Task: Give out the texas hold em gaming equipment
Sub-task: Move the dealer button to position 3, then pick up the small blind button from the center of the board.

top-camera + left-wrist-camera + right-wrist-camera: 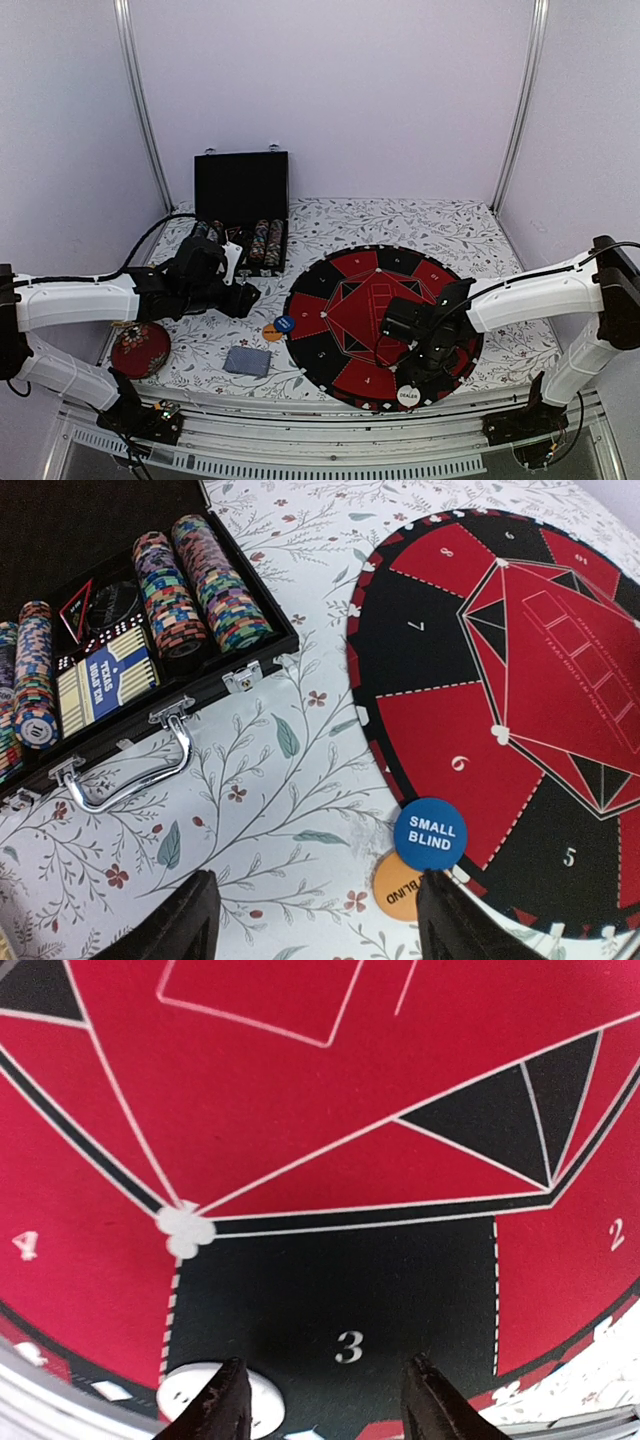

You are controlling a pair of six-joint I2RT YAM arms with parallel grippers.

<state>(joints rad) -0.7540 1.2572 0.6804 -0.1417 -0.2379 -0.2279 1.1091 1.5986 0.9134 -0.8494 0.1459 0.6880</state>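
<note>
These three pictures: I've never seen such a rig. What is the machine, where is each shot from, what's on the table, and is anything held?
Two white robot arms, seen from overhead and from a camera on each wrist. The left pincer hangs open near the black chip case with its chip rows. The right pincer stands open over the round mat, beside the white DEALER button. A blue SMALL BLIND button overlaps an orange one at the mat's edge. A grey card pack lies nearby. Nothing is held.
</note>
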